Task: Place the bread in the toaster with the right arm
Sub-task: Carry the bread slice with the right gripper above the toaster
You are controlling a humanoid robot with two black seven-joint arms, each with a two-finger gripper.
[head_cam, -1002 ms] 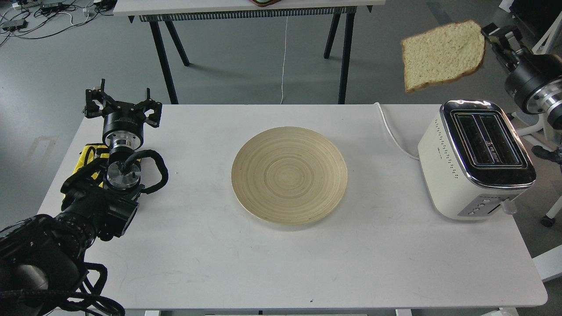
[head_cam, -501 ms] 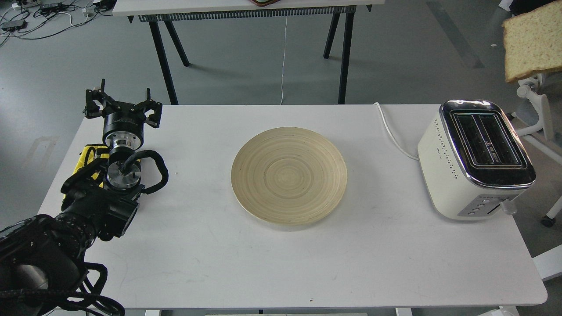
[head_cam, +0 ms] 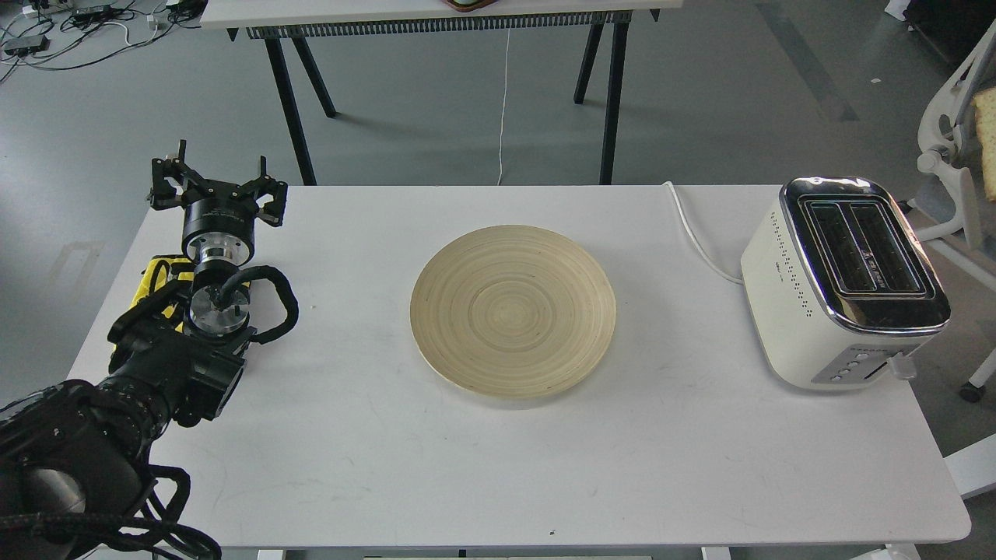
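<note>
The bread has slid almost out of sight since a moment ago; only a narrow strip of it shows at the right edge, above and beyond the toaster. The right arm and its gripper have left the view, so its grip cannot be told. Nearest, the left arm rests on the white table, its left gripper spread open at the far left corner. The wooden plate lies at mid-table, well apart from the toaster at the right, both slots bare.
</note>
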